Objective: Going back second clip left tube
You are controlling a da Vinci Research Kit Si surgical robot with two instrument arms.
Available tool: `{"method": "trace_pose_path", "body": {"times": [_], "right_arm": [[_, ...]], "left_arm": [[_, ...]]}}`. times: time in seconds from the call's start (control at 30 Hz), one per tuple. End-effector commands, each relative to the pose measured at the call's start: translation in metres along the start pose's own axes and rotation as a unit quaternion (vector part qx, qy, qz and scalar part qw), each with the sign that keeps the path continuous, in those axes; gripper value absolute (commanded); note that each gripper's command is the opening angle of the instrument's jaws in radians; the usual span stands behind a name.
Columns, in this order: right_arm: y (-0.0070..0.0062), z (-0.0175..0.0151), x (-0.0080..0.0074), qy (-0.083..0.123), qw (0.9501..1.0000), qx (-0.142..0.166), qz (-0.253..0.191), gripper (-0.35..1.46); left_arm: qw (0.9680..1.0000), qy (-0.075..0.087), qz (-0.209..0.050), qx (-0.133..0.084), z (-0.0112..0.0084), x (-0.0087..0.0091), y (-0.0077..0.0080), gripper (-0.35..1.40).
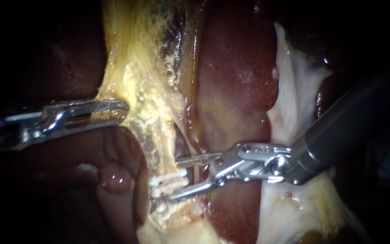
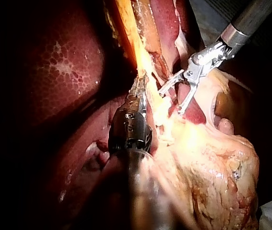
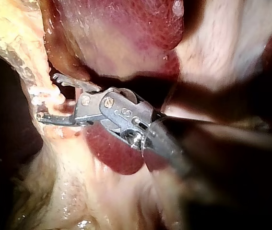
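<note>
From where I stand, the right instrument has its jaws apart astride two white clips on the tube running twelve-to-six, so it looks set to back out toward three o'clock, while the left instrument clamps yellow tissue at ten.

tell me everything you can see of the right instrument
The right instrument has a dark grey shaft coming in from the upper right, a shiny metal wrist and two slender jaws. The jaws stand open, one either side of the white clips on a yellowish tube, beside the liver. Whether they touch it is unclear.
</note>
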Motion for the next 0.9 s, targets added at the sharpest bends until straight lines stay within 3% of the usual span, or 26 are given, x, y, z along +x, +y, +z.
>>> {"method": "trace_pose_path", "body": {"times": [0.03,0.17,0.33,0.53,0.9], "right_arm": [[-0.0001,-0.0007,0.0003,0.000,0.9999,-0.004,-0.010,0.60],[-0.0006,-0.0040,0.0017,0.005,0.9984,-0.001,-0.057,0.60],[-0.0014,-0.0083,0.0042,0.029,0.9937,-0.008,-0.108,0.60],[-0.0017,-0.0118,0.0067,0.035,0.9892,-0.018,-0.141,0.60],[-0.0018,-0.0132,0.0072,0.034,0.9863,-0.023,-0.160,0.60]], "left_arm": [[1.0000,0.000,0.000,-0.001,0.0000,0.0000,0.0000,-0.35],[1.0000,0.000,0.000,0.000,-0.0001,0.0000,0.0000,-0.35],[1.0000,0.000,0.000,0.000,-0.0001,0.0000,0.0000,-0.35],[1.0000,0.000,0.000,-0.001,-0.0001,0.0000,0.0000,-0.35],[1.0000,-0.002,0.002,-0.002,0.0011,0.0005,0.0008,-0.35]]}}
